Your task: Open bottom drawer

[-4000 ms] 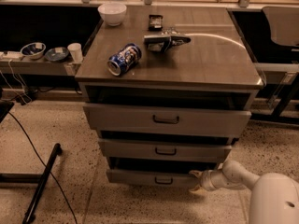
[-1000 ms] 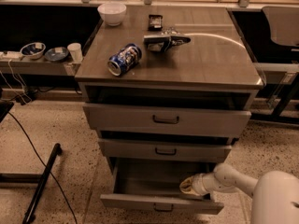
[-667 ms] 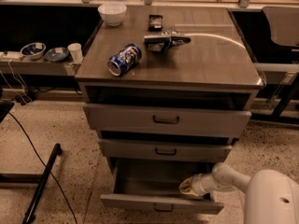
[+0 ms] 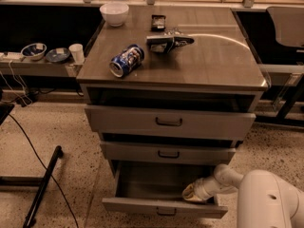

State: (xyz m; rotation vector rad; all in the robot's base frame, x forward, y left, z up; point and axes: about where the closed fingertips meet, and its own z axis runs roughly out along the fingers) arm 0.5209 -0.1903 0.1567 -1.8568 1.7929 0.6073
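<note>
Enclosing tool [image 4: 193,193], bottom drawer [image 4: 142,206] pulled out

The bottom drawer [image 4: 142,206], nearly shut four seconds ago, now stands pulled out; the gripper [image 4: 192,193] has gone from its front's right end to, seemingly, inside its right front corner.

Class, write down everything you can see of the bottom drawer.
The bottom drawer is the lowest of three, grey and metal-looking. It stands pulled well out and level, below the middle drawer. Its slim flat front carries a small dark bar handle. The plain grey inside is exposed, and the gripper sits in its right front corner, close behind the front panel.
</note>
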